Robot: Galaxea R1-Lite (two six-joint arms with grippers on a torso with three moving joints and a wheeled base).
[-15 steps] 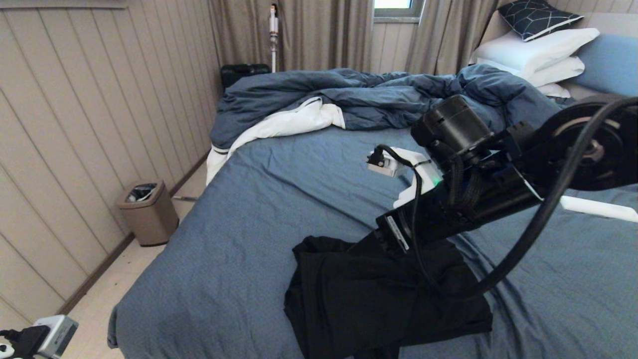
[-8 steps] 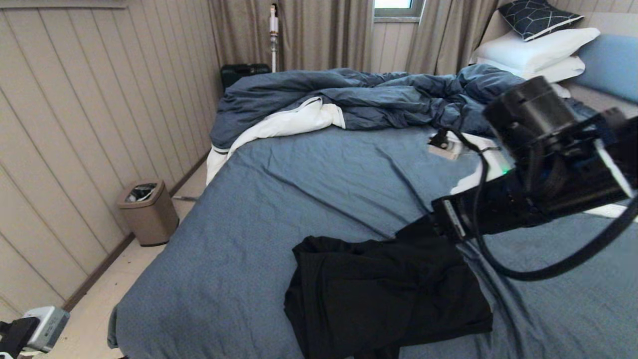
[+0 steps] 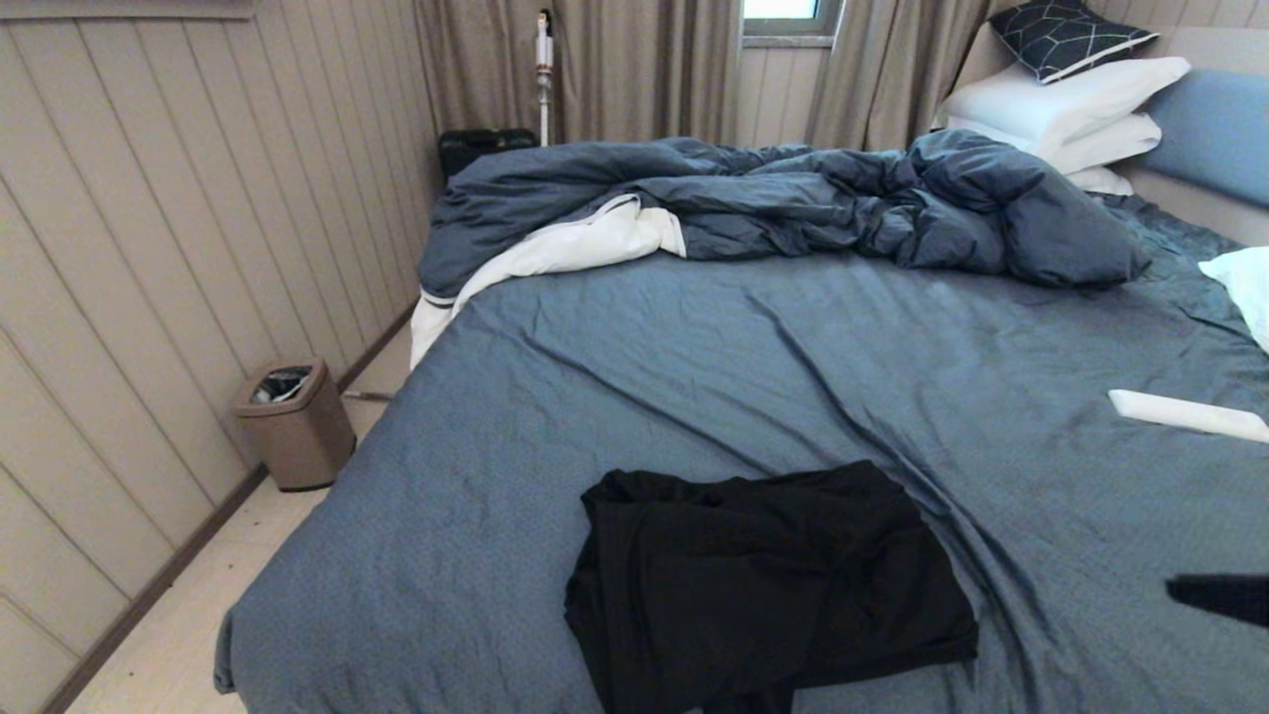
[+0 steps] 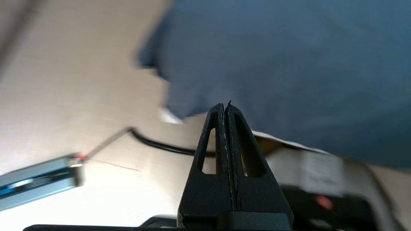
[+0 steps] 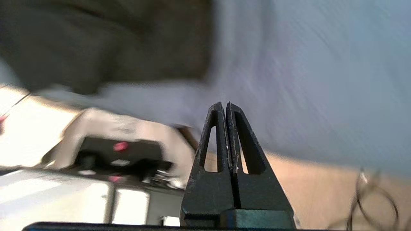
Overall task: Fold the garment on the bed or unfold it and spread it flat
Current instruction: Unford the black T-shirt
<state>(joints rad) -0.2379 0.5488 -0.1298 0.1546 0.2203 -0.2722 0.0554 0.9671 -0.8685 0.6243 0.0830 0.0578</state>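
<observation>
Shirt (image 3: 768, 585): lower centre of the head view, black, bunched into a rough rectangle with overlapping folds; print, text and neck tag not visible. Neither neatly folded nor spread flat, so the job looks unfinished, or only loosely done.

Bed (image 3: 615, 397): fills the middle of the head view, slate-blue sheet creased in long diagonal ridges running toward the shirt; likely drag marks of cloth handling.

Duvet (image 3: 793, 203): heaped along the upper centre, white lining showing at its left end; pushed clear, apparently to leave working room on the sheet.

Pillows (image 3: 1066, 109): upper right, stacked against the headboard.

Left gripper (image 4: 225, 107): centre of the left wrist view, fingers pressed together, nothing between them; bed corner and floor beyond. Absent from the head view, so apparently parked off the bed.

Right gripper (image 5: 225, 107): centre of the right wrist view, fingers closed tight and empty; blurred sheet and a dark patch of cloth, probably the shirt, in the upper part of that view. Well apart from the shirt, so no grip in hand.

Bin (image 3: 294, 421): left of the head view, on the floor beside the bed.

Next move, as a guess: the right arm drawing further back out of the head view, leaving the shirt untouched.
</observation>
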